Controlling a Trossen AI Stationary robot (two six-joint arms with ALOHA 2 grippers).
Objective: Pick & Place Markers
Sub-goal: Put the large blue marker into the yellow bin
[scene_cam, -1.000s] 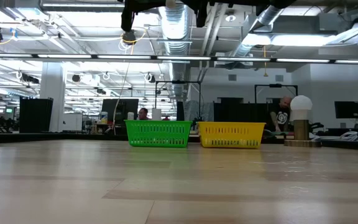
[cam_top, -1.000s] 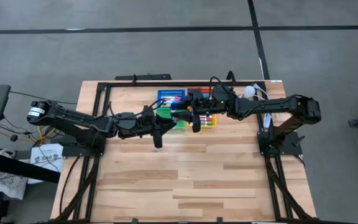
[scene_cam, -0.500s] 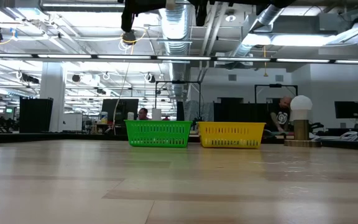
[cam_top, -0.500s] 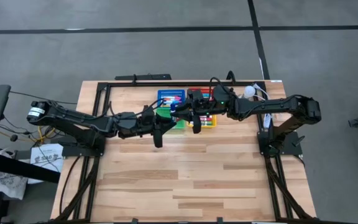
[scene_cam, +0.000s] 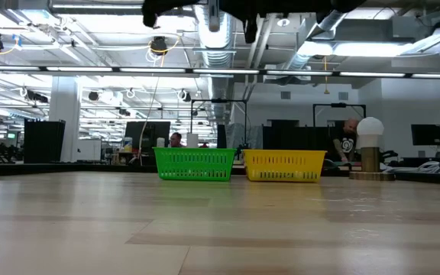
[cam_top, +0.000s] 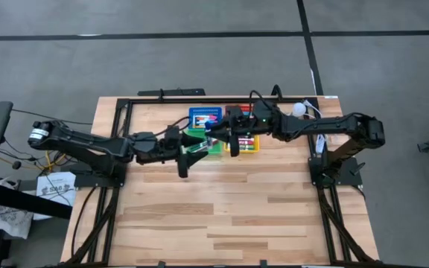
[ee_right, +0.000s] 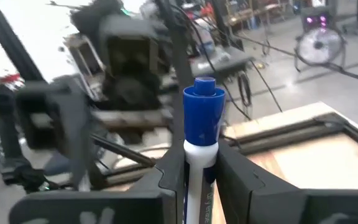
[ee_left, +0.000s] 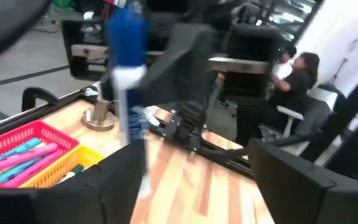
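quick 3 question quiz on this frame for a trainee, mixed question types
1. True or false: the right gripper is shut on the blue-capped marker.
2. Which baskets show in the low view? A) green basket and yellow basket B) red and blue C) only green
3. Fill in: in the left wrist view, the left gripper is ____, its fingers apart with the marker standing between them, while the red basket holds several markers.

Key
1. True: its fingers clamp the white barrel.
2. A
3. open
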